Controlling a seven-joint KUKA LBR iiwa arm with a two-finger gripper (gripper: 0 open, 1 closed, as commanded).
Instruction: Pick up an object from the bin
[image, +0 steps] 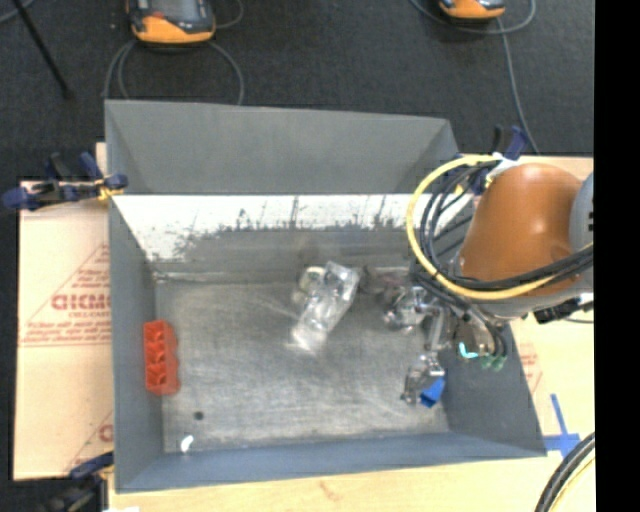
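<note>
One small blue piece (431, 394) lies at the bin's (260, 395) right side, just beside the gripper (420, 383). Whether its fingers are apart cannot be told. An off-centre close could flick it away.

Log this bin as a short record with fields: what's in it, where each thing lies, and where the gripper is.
container: grey metal bin
left side: red ridged plastic block, close to the left wall
middle: clear crumpled plastic piece, lying aslant
front left corner: small white scrap
gripper: down at the bin's right side, away from block and clear piece
at gripper tip: small blue piece; held or not, cannot tell
</note>
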